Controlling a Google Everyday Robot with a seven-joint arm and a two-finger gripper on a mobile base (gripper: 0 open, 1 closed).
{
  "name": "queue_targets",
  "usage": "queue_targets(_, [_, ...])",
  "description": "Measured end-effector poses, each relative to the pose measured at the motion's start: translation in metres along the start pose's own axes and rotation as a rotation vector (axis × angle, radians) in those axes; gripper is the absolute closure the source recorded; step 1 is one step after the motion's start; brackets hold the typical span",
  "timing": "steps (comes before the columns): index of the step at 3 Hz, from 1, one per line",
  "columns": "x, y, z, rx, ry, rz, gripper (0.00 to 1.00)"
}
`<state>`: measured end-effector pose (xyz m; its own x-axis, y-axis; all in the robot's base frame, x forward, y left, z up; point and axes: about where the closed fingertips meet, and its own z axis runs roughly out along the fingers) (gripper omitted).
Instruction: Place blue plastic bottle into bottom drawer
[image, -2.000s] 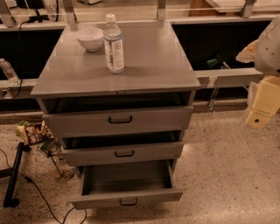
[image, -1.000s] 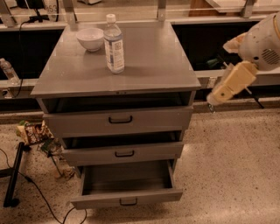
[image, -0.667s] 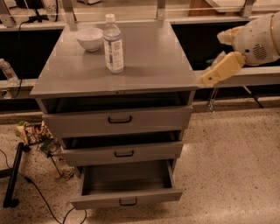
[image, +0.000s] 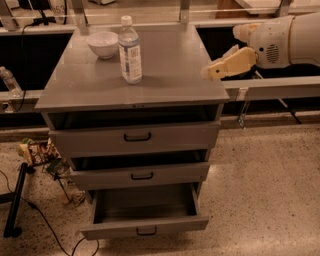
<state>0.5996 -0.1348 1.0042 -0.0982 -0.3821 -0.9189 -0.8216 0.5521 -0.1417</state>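
Observation:
The blue plastic bottle (image: 130, 50) stands upright on the grey cabinet top (image: 165, 75), clear with a white cap and a white-and-blue label. The bottom drawer (image: 145, 215) is pulled open and looks empty inside. My gripper (image: 210, 71) hangs at the cabinet top's right edge, well to the right of the bottle and apart from it. Its cream fingers (image: 231, 63) point left toward the cabinet.
A white bowl (image: 103, 43) sits behind and left of the bottle. The top drawer (image: 135, 137) and middle drawer (image: 140, 175) stand slightly ajar. Cables and a crumpled packet (image: 37, 151) lie on the floor at left. A small clear bottle (image: 10, 82) rests at far left.
My arm has swung to the left, from the right edge of the view to the cabinet top's right edge. The bottle and drawers have not moved.

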Motion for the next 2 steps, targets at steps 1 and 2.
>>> queue_targets(1, [0.0, 0.0, 0.0, -0.001, 0.0, 0.0, 0.0])
queue_targets(2, [0.004, -0.004, 0.026, 0.001, -0.055, 0.018, 0.0])
